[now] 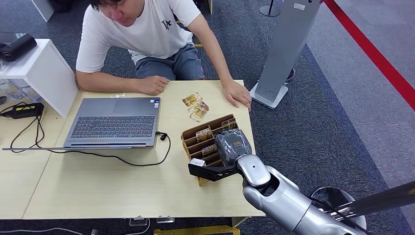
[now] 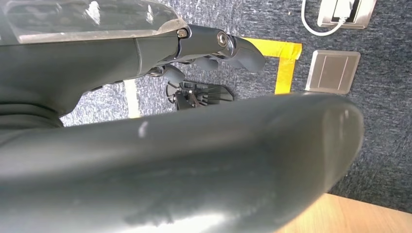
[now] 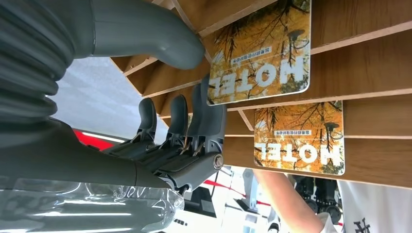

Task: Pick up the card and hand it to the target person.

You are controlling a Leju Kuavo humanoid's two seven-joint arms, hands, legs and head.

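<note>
A wooden card holder point(image 1: 208, 142) stands on the table point(image 1: 98, 186) with several yellow HOTEL cards in its slots. My right hand point(image 1: 234, 146) hovers over the holder. In the right wrist view that hand point(image 3: 184, 145) is at the edge of one HOTEL card point(image 3: 262, 53), thumb point(image 3: 160, 43) on one side and fingers point(image 3: 209, 107) on the other, with a gap between them. The card sits in its slot. A second card point(image 3: 301, 141) sits in the neighbouring slot. The person point(image 1: 147, 29) sits across the table. My left hand point(image 2: 145, 58) hangs over the carpet, holding nothing.
Loose cards point(image 1: 195, 105) lie on the table between the holder and the person's hand point(image 1: 237, 93). An open laptop point(image 1: 115, 121) with a black cable point(image 1: 122, 159) lies to the left. A white shelf point(image 1: 44, 73) stands far left, a grey stand point(image 1: 284, 49) to the right.
</note>
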